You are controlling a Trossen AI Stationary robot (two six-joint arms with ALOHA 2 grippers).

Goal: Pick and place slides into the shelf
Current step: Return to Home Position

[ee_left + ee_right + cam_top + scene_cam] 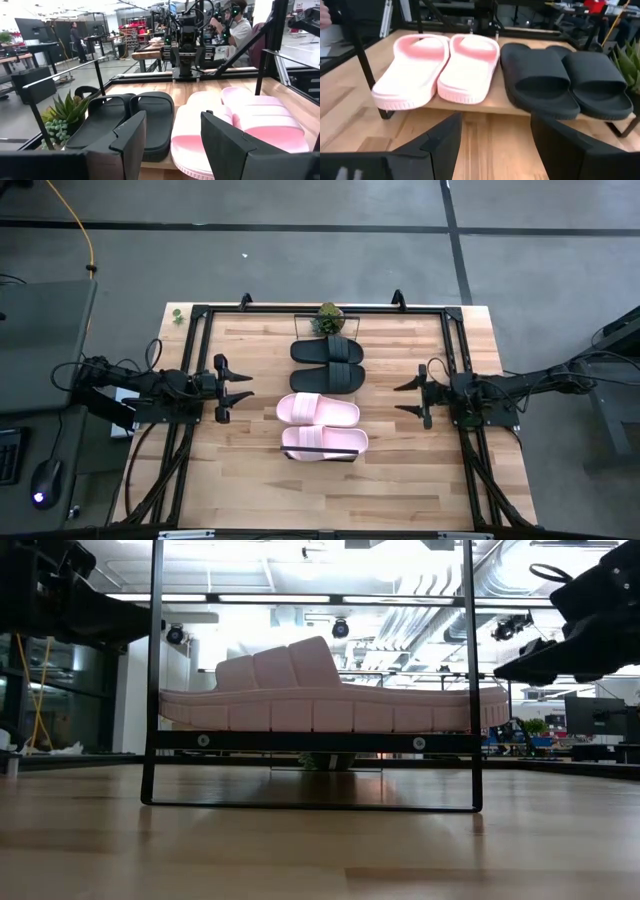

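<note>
The pink slides (pixel 318 411) and black slides (pixel 326 352) sit on the shelf (pixel 492 102), left end effector (pixel 250 386) and right end effector (pixel 398 398) spread, empty.

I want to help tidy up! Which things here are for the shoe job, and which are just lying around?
For the job: pink slides and black slides, all on the shelf; left pincer and right pincer, open, either side of it.
Just lying about: little plant by the shelf's end; computer mouse.
</note>
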